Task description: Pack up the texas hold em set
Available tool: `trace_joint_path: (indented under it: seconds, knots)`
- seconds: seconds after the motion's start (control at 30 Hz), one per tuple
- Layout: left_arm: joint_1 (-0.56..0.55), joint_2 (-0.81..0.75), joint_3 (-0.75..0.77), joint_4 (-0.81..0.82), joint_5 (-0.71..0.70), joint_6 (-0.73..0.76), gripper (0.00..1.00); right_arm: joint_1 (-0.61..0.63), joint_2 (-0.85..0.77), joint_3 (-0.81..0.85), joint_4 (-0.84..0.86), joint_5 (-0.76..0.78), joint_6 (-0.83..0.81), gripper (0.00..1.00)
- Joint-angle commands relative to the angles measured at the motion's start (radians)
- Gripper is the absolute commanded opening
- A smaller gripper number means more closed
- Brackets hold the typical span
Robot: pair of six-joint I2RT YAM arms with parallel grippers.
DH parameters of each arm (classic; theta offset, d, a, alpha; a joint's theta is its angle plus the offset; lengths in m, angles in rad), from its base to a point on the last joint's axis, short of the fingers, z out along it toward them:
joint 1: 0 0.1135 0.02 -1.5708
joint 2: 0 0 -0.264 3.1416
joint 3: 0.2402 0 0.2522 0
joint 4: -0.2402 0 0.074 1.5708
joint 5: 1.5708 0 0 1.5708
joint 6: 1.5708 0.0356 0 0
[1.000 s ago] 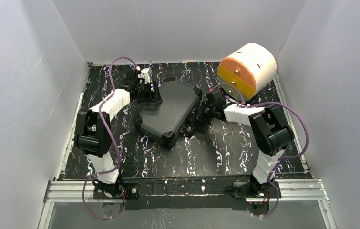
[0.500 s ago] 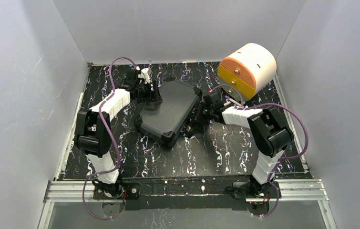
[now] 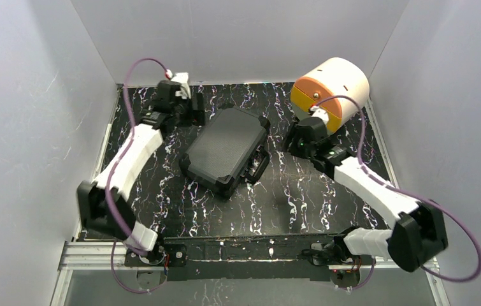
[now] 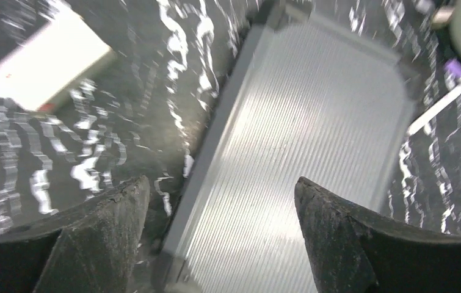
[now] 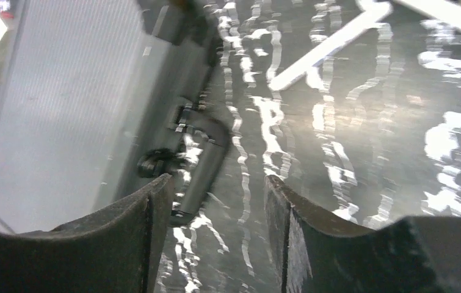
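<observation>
The texas hold em set shows as a shut black hard case (image 3: 225, 150) lying at an angle in the middle of the table, with its handle (image 3: 258, 171) on the near-right side. My left gripper (image 3: 193, 115) hangs open above the case's far-left corner, its jaws empty. In the left wrist view the ribbed lid (image 4: 301, 140) lies below the left gripper (image 4: 221, 183). My right gripper (image 3: 292, 143) stands open to the right of the case, apart from it. In the right wrist view the right gripper (image 5: 218, 180) is just past the handle (image 5: 203, 165).
A cream-and-orange round drawer box (image 3: 330, 92) stands at the back right, close behind my right wrist. A white rectangular patch with a red mark (image 4: 47, 61) shows on the glossy table beside the case. White walls close the table in on three sides.
Both arms have drawn back and up from the case. The right gripper went from shut to open, and the left one opened wider. The case has not moved.
</observation>
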Motion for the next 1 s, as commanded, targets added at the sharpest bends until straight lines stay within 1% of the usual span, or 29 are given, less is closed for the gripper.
trace_joint_path:
  seconds: [0.0, 0.03, 0.07, 0.1, 0.13, 0.17, 0.2, 0.37, 0.47, 0.53, 0.57, 0.6, 0.73, 0.83, 0.97]
  knots:
    - [0.003, -0.32, -0.027, -0.069, -0.219, 0.041, 0.89, -0.017, -0.178, 0.013, -0.279, 0.24, -0.12, 0.67]
    - [0.003, -0.379, -0.052, -0.082, -0.252, 0.039, 0.91, -0.017, -0.227, 0.014, -0.309, 0.272, -0.12, 0.7]
    - [0.002, -0.455, -0.074, -0.098, -0.287, 0.034, 0.95, -0.018, -0.271, 0.021, -0.342, 0.303, -0.118, 0.72]
    - [0.002, -0.488, -0.093, -0.118, -0.298, 0.033, 0.98, -0.019, -0.319, 0.031, -0.371, 0.329, -0.118, 0.77]
    - [0.002, -0.559, -0.115, -0.142, -0.309, 0.034, 0.98, -0.017, -0.363, 0.043, -0.398, 0.348, -0.123, 0.85]
    - [0.001, -0.608, -0.129, -0.168, -0.318, 0.031, 0.98, -0.017, -0.401, 0.054, -0.416, 0.359, -0.146, 0.95]
    - [0.002, -0.654, -0.142, -0.203, -0.336, 0.02, 0.98, -0.018, -0.436, 0.068, -0.436, 0.37, -0.167, 0.98]
    - [0.002, -0.849, -0.166, -0.386, -0.442, -0.025, 0.98, -0.017, -0.532, 0.185, -0.625, 0.497, -0.188, 0.99]
    - [0.002, -0.949, -0.156, -0.462, -0.478, -0.013, 0.98, -0.017, -0.598, 0.264, -0.684, 0.582, -0.178, 0.99]
    - [0.001, -0.998, -0.132, -0.503, -0.518, 0.003, 0.98, -0.017, -0.647, 0.302, -0.687, 0.622, -0.184, 0.99]
    - [0.002, -1.017, -0.11, -0.522, -0.534, 0.008, 0.98, -0.018, -0.672, 0.314, -0.666, 0.631, -0.215, 0.99]
    - [0.002, -1.032, -0.092, -0.538, -0.546, 0.01, 0.98, -0.017, -0.694, 0.321, -0.635, 0.639, -0.284, 0.99]
    - [0.002, -1.064, -0.012, -0.597, -0.561, 0.006, 0.98, -0.017, -0.722, 0.379, -0.6, 0.713, -0.389, 0.99]
    - [0.002, -1.056, 0.04, -0.633, -0.576, -0.006, 0.98, -0.017, -0.713, 0.422, -0.617, 0.736, -0.4, 0.99]
    - [0.002, -1.064, 0.04, -0.633, -0.582, -0.009, 0.98, -0.017, -0.704, 0.422, -0.6, 0.721, -0.415, 0.99]
